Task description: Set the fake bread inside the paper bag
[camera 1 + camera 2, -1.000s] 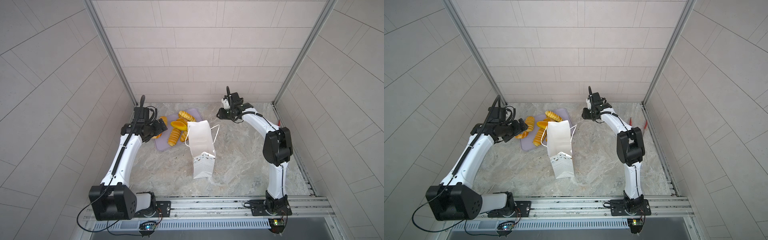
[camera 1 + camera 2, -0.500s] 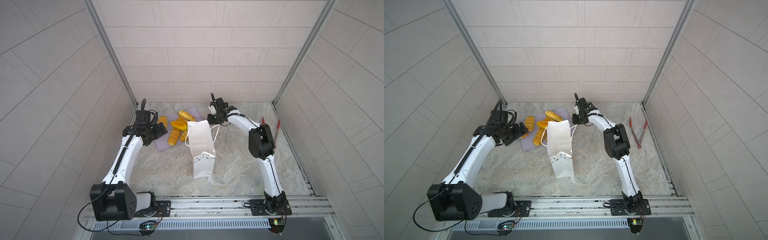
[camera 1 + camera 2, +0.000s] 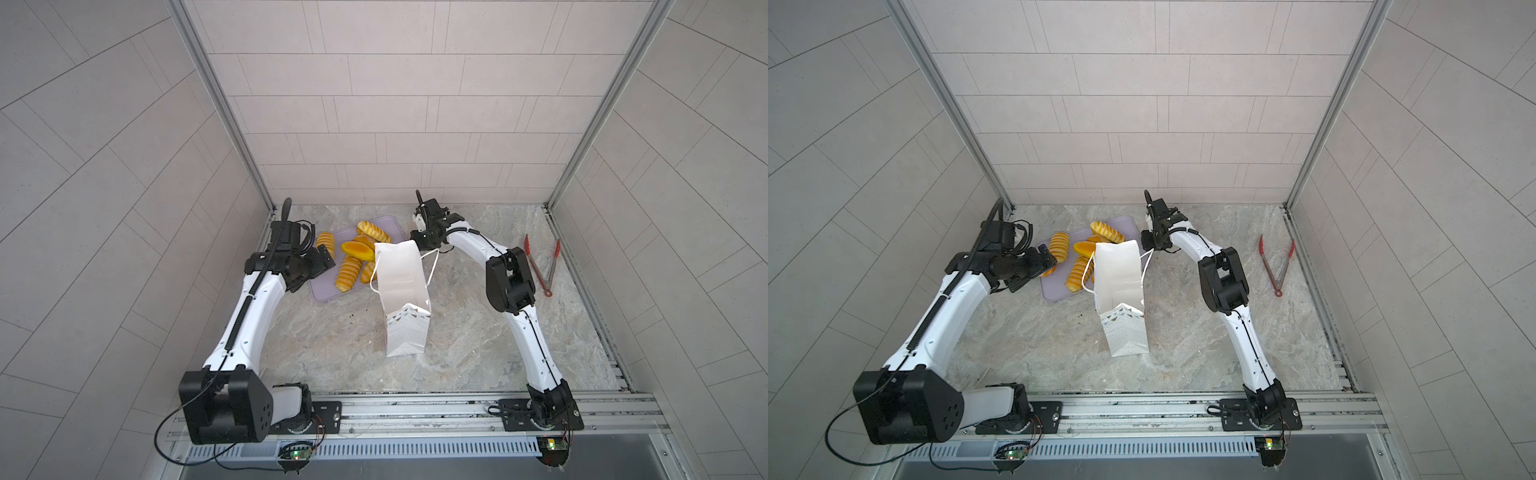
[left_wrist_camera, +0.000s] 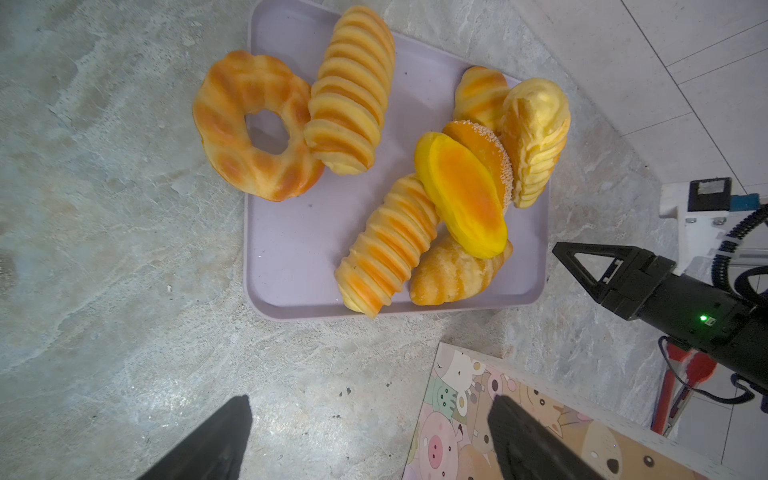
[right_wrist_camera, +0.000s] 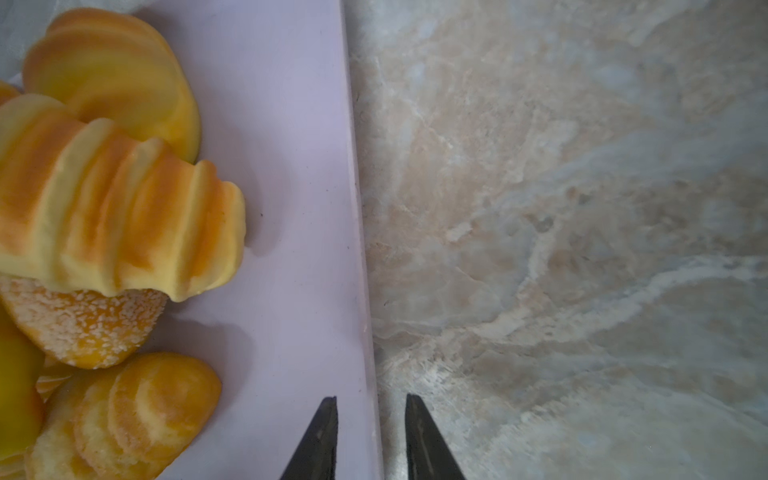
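Our right end effector (image 5: 370, 398) has swung in astride the rim of the smooth lilac tray (image 5: 291, 166) of ridged fake bread (image 5: 124, 208); we cannot tell if it grips. Our left end effector (image 4: 370, 399) gapes empty.

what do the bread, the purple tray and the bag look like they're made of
The fake bread looks like foam or plastic: glossy, painted stripes. The lilac tray seems plastic: smooth, matte, moulded rim. The paper bag is white paper: creased folds, string handles.
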Motion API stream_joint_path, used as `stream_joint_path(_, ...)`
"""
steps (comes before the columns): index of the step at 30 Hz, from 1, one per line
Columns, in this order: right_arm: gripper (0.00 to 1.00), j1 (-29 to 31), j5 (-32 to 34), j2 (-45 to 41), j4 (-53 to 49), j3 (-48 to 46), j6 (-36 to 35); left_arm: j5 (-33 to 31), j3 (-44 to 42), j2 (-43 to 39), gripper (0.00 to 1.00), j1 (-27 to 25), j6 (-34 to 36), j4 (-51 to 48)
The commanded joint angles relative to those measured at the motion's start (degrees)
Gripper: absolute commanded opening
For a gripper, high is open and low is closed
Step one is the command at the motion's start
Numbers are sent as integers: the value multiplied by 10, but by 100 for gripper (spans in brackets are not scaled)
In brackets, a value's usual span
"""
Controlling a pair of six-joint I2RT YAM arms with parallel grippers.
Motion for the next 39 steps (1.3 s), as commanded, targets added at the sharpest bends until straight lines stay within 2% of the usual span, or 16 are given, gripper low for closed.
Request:
stream_joint_path(1,30,5,11,16,-21,21,6,-1,-1,-7,96,3,-1,-5)
stream_joint_path(15,23,5,31,56,-18,52,41,0,-2,-7,96,3,-2,-3)
stream_joint_path(23,0,-8,51,53,-17,46,88,0,-4,-10,96,3,-2,-2)
stream_joint_path(39,0,-70,69,-10,0,-35,116,6,-10,-17,96,3,-5,3)
